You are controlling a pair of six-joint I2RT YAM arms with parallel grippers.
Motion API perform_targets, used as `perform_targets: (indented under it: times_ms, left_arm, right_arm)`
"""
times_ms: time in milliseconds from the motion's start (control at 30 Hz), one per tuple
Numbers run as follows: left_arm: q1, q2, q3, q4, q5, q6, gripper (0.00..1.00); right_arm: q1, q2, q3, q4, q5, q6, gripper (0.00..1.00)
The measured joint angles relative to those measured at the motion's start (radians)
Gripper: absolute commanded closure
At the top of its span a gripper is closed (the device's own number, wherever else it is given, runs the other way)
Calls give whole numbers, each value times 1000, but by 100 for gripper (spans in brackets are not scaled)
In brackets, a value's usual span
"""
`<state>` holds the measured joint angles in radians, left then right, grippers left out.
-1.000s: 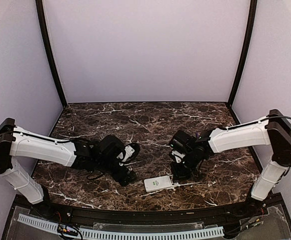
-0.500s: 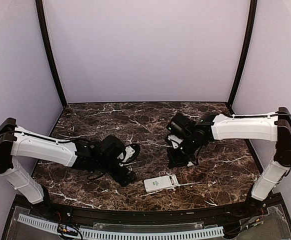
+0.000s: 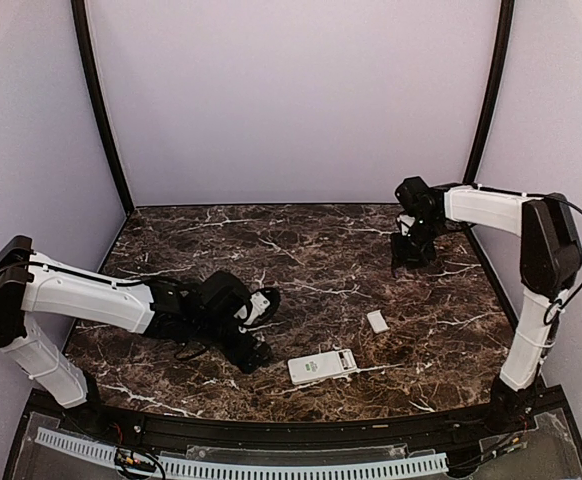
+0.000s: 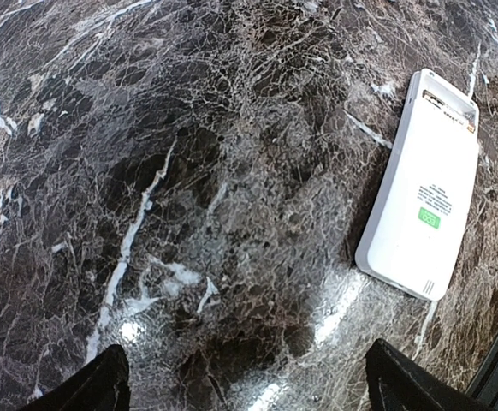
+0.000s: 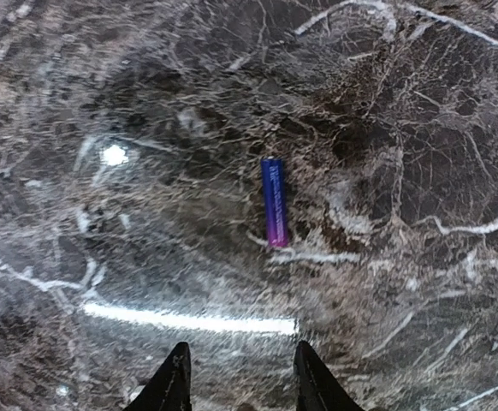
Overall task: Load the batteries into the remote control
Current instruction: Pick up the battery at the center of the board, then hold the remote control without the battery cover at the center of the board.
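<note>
The remote control (image 3: pixel 322 366) lies flat on the dark marbled desk (image 3: pixel 301 250), close to the near edge, its plain back upward with a small green label (image 4: pixel 429 218) on it; the end of the remote that points toward the right arm's side shows an open recess (image 4: pixel 448 96). A small flat white piece (image 3: pixel 377 321) lies near the remote, beyond that same end and a little farther from the near edge, not touching it. The left fingers (image 4: pixel 99 390) hang low over the desk just to the left of the remote; they are spread wide with only bare marble between them, and the remote lies off to one side of that gap, clear of both tips. The right fingers (image 5: pixel 174 381) are well apart from the remote, over the far right part of the desk; they stand parted and grip nothing. One battery (image 5: pixel 274 202), a slim bluish-purple cylinder, lies on its side on the desk ahead of those tips, apart from them and so well away from the remote; from above it cannot be made out.
</note>
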<state>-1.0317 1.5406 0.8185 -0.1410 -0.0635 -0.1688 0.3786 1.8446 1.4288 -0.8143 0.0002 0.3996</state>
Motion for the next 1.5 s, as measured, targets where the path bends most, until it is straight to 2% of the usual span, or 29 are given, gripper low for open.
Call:
perform_targets:
  times_ms: [300,467,667,867,933,1267,1500]
  left_arm:
    - [0,11,19,-18,3,8,4]
    - [1,54,54,-18,7,26,4]
    - [4,80,67,-19,18,38,4]
    - [13,82,67,-19,21,45,4]
    - [14,82,67,-21,21,46,4]
    - [16,79,68,-33,21,51,5]
    - [16,77,119,-40,26,56,5]
  right_arm:
    - [-47,237,155,-22,47,-121,58]
    - [-52,306,249,-23,54,-163,64]
    - [-52,347,265,-34,68,-185,73]
    - [-52,347,265,-40,74,-200,95]
    - [-52,347,265,-40,72,-196,100]
    - [-53,300,220,-26,37,-192,100]
    - [-42,81,110,36,-22,-149,100]
